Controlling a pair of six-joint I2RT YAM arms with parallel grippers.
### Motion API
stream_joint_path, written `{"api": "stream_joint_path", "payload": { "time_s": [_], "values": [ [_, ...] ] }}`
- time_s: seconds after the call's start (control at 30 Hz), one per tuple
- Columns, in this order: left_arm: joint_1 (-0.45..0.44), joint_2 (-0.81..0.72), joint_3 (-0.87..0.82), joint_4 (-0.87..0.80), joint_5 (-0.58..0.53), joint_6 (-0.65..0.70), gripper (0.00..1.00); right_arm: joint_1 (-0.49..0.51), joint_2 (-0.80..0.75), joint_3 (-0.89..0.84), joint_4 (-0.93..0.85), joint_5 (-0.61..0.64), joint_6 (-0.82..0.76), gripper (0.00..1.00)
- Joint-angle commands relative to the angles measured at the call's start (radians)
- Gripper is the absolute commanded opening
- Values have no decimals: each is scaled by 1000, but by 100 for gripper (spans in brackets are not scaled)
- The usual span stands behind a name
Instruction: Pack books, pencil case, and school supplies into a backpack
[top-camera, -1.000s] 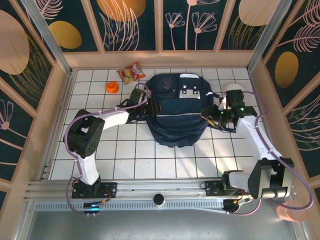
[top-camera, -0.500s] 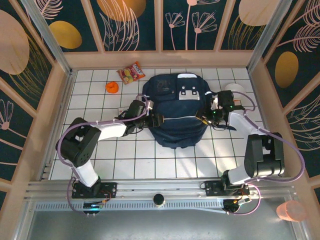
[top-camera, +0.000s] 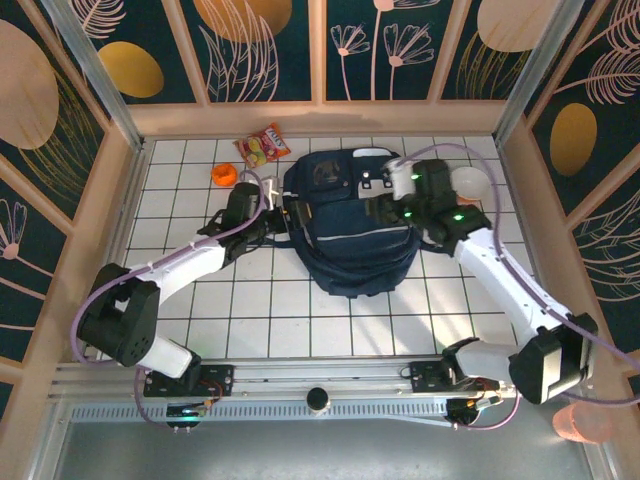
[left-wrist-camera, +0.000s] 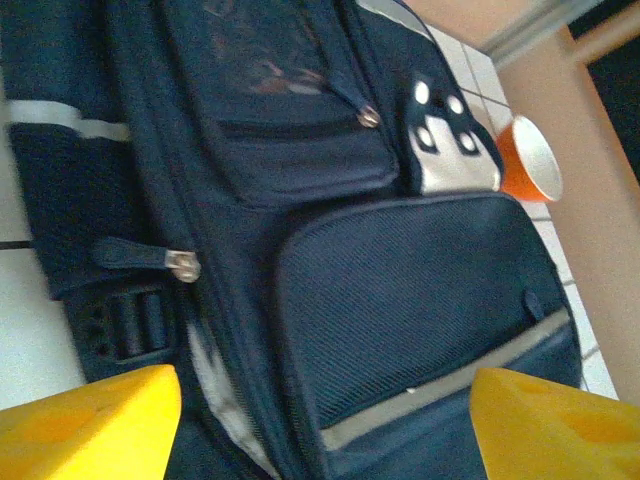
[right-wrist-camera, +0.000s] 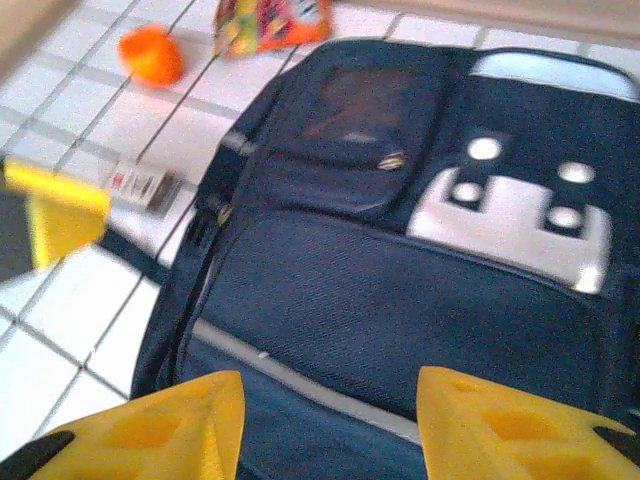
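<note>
The navy backpack (top-camera: 345, 225) lies flat mid-table, zipped, its white-grey clip patch (right-wrist-camera: 515, 215) facing up. My left gripper (top-camera: 275, 212) sits at its left edge, open, the yellow fingers (left-wrist-camera: 85, 425) spread wide over the fabric (left-wrist-camera: 400, 290) and a side zipper pull (left-wrist-camera: 183, 263). My right gripper (top-camera: 378, 205) hovers above the upper right of the pack, also open and holding nothing, with its fingertips (right-wrist-camera: 150, 430) over the pale stripe. A small grey-white gadget (right-wrist-camera: 140, 185) lies on the tiles beside the pack's left side. Book and pencil case are out of view.
A red-orange snack packet (top-camera: 262, 146) and a small round orange object (top-camera: 224, 175) lie at the back left. An orange cup with a white inside (left-wrist-camera: 528, 160) (top-camera: 466, 181) stands right of the backpack. Wooden walls ring the tiled table.
The left gripper rose at the backpack's left side, the right gripper moved from its right edge to above its top. The backpack shifted slightly.
</note>
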Motion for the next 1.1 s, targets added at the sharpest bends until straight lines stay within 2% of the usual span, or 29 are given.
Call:
{"api": "stream_joint_path", "payload": {
  "time_s": [0.0,0.2,0.3,0.5,0.63,0.83,1.07],
  "values": [
    [30,-42,-41,-49,-77,-43,77,134,102,54,-65,160,-113,51],
    [94,-126,-159,6,-132,-160,81,241,435,285,-223,179,132,54],
    [110,-162,-201,0,-162,-192,83,294,543,346,-239,259,180,55],
    [130,-213,-248,-7,-191,-214,84,319,698,442,-266,266,226,56],
    [131,-228,-259,-3,-198,-218,84,341,745,483,-299,343,220,57],
    [131,-227,-259,-12,-218,-211,84,361,747,462,-328,577,254,55],
    [132,-212,-251,-10,-218,-199,85,362,709,402,-267,605,273,55]
  ]
}}
